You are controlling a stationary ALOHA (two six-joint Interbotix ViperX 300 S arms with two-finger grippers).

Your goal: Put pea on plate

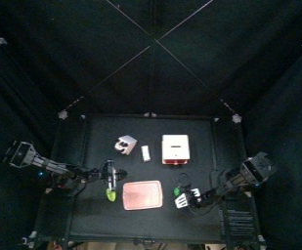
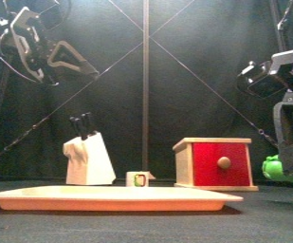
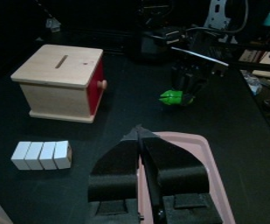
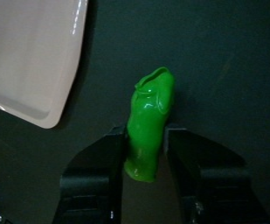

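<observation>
Tabletop of flat black board [image 1: 88, 137] carries everything, with the pale pink square plate [image 1: 140, 195] lying near its front edge.

Behind the plate and a little to its right stands a pale wooden box with a red face and a round knob [image 2: 214, 161]. Behind the plate and to its left is a white knife block with dark handles sticking up [image 2: 89, 158]. A short row of small white blocks [image 3: 41, 154] sits between those two, also behind the plate.

Reaching in from the plate's left side, the left gripper [image 3: 141, 133] hovers over the plate's left part with its black jaws pressed together and nothing between them.

By the plate's right edge, the right gripper [image 1: 186, 199] has its jaws clamped on either side of the small bright green rounded pea [image 4: 148, 122]. The pea is just beside the plate's rim, off it, with dark table beneath. Whether the pea touches the table, I cannot tell.
</observation>
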